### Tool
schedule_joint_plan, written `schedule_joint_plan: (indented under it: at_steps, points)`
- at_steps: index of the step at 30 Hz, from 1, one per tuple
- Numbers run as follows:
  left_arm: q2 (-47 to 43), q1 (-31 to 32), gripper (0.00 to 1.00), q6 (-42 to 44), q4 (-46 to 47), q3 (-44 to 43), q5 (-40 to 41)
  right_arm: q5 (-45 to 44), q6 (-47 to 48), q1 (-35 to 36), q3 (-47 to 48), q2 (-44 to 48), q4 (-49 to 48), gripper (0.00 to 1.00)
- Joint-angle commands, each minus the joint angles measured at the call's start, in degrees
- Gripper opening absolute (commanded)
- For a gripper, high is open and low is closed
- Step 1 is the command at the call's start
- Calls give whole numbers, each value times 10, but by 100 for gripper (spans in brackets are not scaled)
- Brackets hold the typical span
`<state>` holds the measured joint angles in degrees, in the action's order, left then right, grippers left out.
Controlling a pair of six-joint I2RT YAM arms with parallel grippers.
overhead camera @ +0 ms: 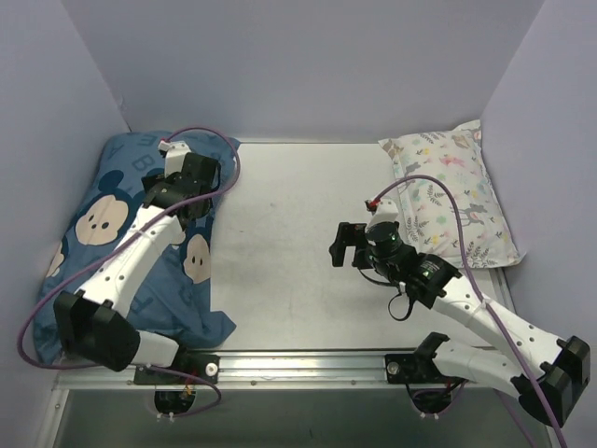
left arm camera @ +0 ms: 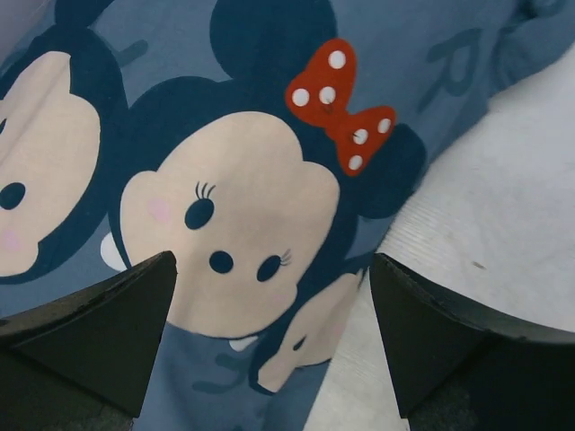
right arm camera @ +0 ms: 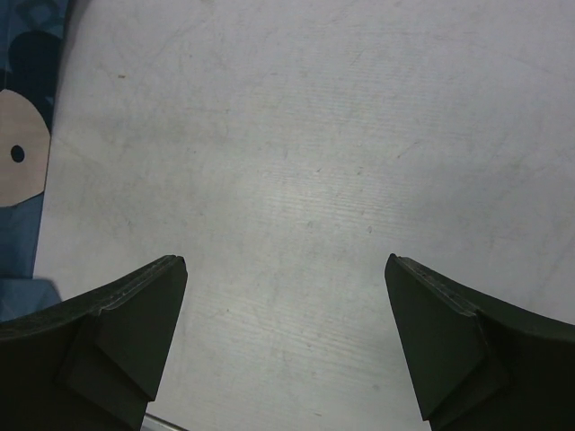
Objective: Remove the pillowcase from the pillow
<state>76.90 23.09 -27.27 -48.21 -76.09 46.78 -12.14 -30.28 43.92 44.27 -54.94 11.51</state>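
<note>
The pillowcase (overhead camera: pixel 103 233) lies along the left side of the table (overhead camera: pixel 298 233), against the left wall (overhead camera: pixel 47 112). Its near corner is rumpled. The left arm stretches over it and covers much of its middle in the overhead view. A purple cable (overhead camera: pixel 229 154) loops above its far end. A small printed pillow (overhead camera: pixel 452 191) lies well apart from the pillowcase, by the opposite wall.

The left gripper (left arm camera: pixel 274 260) hangs over the pillowcase's right edge with its jaws spread wide, holding nothing. Its wrist view shows a mouse face with a red dotted bow, which the overhead view hides under the arm. The right gripper (right arm camera: pixel 286 260) is between the pillowcase and the small printed pillow, over bare table, also wide open and empty. Its wrist view catches only a strip of the pillowcase at the left border. The pillow is not covered by the pillowcase and can be seen in the overhead view.
</note>
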Motion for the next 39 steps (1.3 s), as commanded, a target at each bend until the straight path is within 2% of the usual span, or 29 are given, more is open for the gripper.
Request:
schedule_joint_plan:
  at_steps: [1,6,10,11,12,14,19,24,25,29,34,39]
  points:
    - [53,-37,97,25,-24,-21,10,48,-8,1,5,-19,-43,100]
    - [141,-90,97,24,-16,-38,-26,63,-14,0,-1,-51,-70,100]
    - [192,-96,95,35,-4,-56,-32,69,-27,1,-13,-90,-130,100]
    - [207,-99,86,39,3,-61,-36,78,-28,-1,-12,-98,-140,100]
    - [217,-102,41,44,5,-75,-43,83,-28,1,-11,-107,-151,100]
    - [240,-103,0,51,5,-91,-57,90,-28,1,-1,-132,-175,100]
    - [243,-41,0,111,3,-145,-87,93,-23,-2,47,-190,-172,100]
    - [234,90,0,160,-41,-256,-135,109,-17,-21,91,-236,-181,100]
    - [234,100,0,159,-51,-293,-146,134,-21,-27,102,-250,-185,100]
    - [213,144,0,151,-71,-330,-187,199,-52,-73,103,-279,-229,100]
    - [168,159,0,108,-62,-275,-233,236,-105,-139,71,-294,-303,100]
    - [133,159,0,76,6,-156,-296,269,-156,-175,6,-303,-429,100]
